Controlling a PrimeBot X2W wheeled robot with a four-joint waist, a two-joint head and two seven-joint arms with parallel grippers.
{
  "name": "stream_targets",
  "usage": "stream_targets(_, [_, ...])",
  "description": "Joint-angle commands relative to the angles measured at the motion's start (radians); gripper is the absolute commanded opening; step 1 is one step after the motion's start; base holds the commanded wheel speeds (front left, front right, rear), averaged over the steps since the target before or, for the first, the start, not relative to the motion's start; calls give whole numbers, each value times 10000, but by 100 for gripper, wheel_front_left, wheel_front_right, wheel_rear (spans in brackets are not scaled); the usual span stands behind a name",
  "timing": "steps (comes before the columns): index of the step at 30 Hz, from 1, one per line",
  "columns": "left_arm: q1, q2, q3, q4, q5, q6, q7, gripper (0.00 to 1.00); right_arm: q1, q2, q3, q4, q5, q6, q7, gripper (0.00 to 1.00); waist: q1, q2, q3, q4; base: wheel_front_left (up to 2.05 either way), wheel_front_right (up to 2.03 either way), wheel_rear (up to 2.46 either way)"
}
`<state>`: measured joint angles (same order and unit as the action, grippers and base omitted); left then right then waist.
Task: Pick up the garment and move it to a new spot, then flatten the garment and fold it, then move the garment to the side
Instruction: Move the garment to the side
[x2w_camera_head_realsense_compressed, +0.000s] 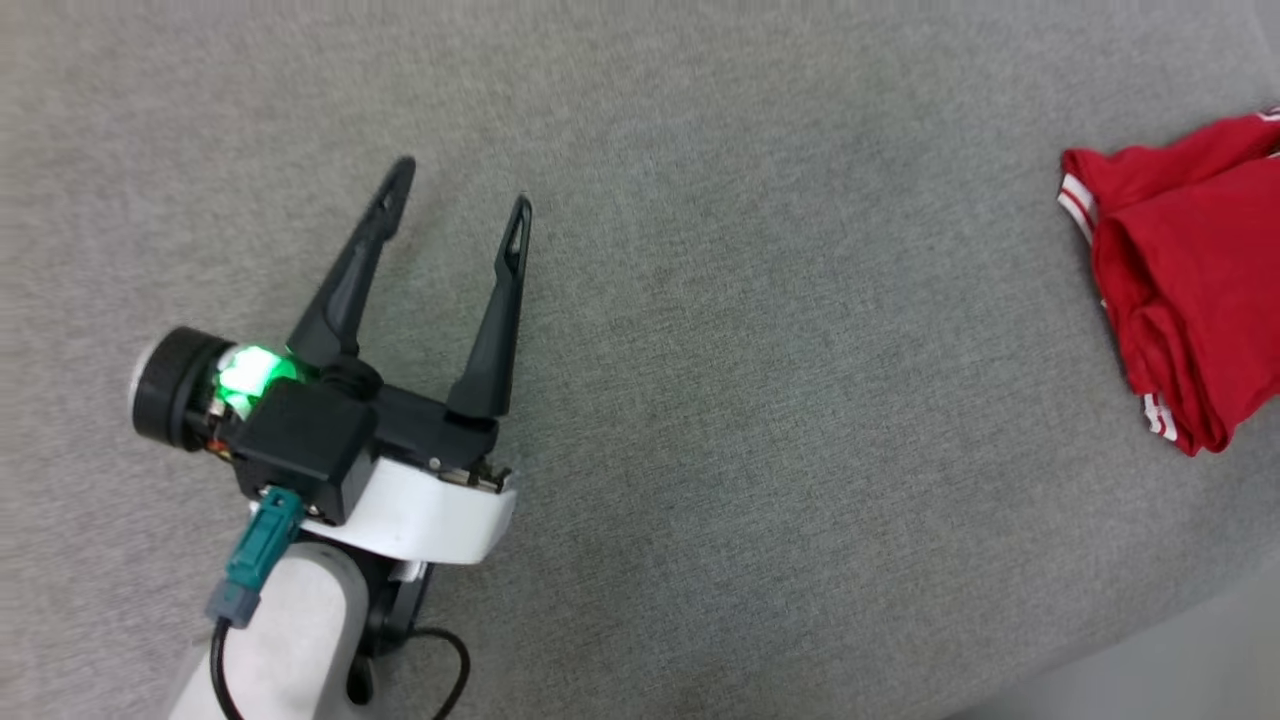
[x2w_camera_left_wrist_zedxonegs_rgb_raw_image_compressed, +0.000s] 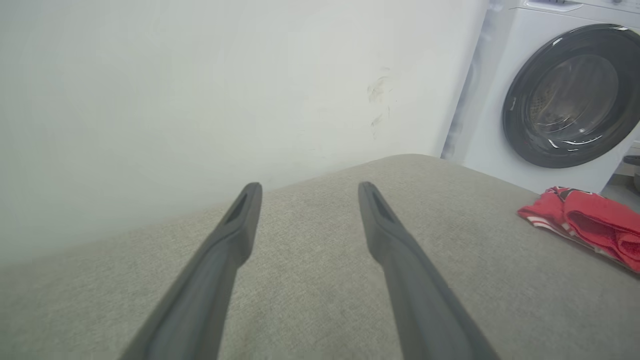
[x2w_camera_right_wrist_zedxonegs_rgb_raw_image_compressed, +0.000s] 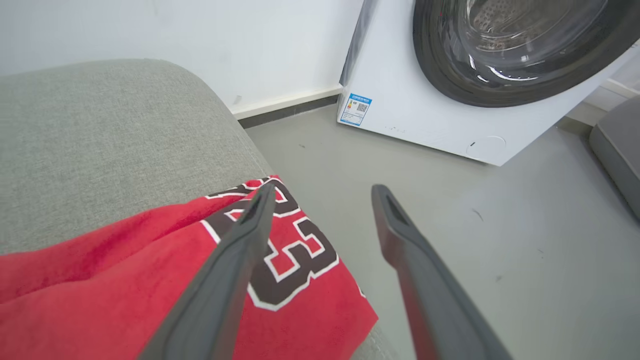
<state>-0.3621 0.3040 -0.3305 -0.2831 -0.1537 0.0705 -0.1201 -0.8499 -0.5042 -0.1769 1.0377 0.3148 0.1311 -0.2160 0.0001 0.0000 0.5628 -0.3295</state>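
Your left gripper (x2w_camera_left_wrist_zedxonegs_rgb_raw_image_compressed: 310, 187) sits closest to its lens, fingers spread wide and holding nothing, hovering over a bare stretch of the grey cushion (x2w_camera_head_realsense_compressed: 750, 350) with the pale wall (x2w_camera_left_wrist_zedxonegs_rgb_raw_image_compressed: 200, 100) beyond. Your right gripper (x2w_camera_right_wrist_zedxonegs_rgb_raw_image_compressed: 325, 189) is likewise wide apart and empty, poised above a corner of the garment (x2w_camera_right_wrist_zedxonegs_rgb_raw_image_compressed: 100, 280). One finger crosses in front of the black numbers (x2w_camera_right_wrist_zedxonegs_rgb_raw_image_compressed: 295, 250), though you cannot tell from this angle whether it touches the cloth. You find the garment at the far right edge of the cushion, well apart from the left gripper, its corner reaching the cushion's rim above the floor (x2w_camera_right_wrist_zedxonegs_rgb_raw_image_compressed: 450, 240), with the washing machine (x2w_camera_right_wrist_zedxonegs_rgb_raw_image_compressed: 410, 100) beyond. It lies as a compact red bundle of several layers, with soft rolled folds and red-and-white stripe trim (x2w_camera_head_realsense_compressed: 1075, 200) peeking out at two spots. Judging by that, you are probably late in the task: the cloth looks folded and parked at the side, and neither gripper has hold of it. The fold is loose rather than crisp, so tidying may be all that is left for you.
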Motion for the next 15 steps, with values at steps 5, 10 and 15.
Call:
stream_targets(5, [738,-300,-73,625,-335,193,-476,100,781,60,195,-575,-346,-8,-430,100,-1,0,-1562,489,0,0,0])
stream_targets(10, [1375,-569,-46,1161,-635,418,-762,100,1914,437,403,-1583,-470,-8,-475,100,-1,0,-2636,899,0,0,0])
stream_targets(15, [2010,-803,12,1543,-961,627,-962,100,3237,1029,496,-2836,-587,-8,-481,100,-1,0,-3487,1348,0,0,0])
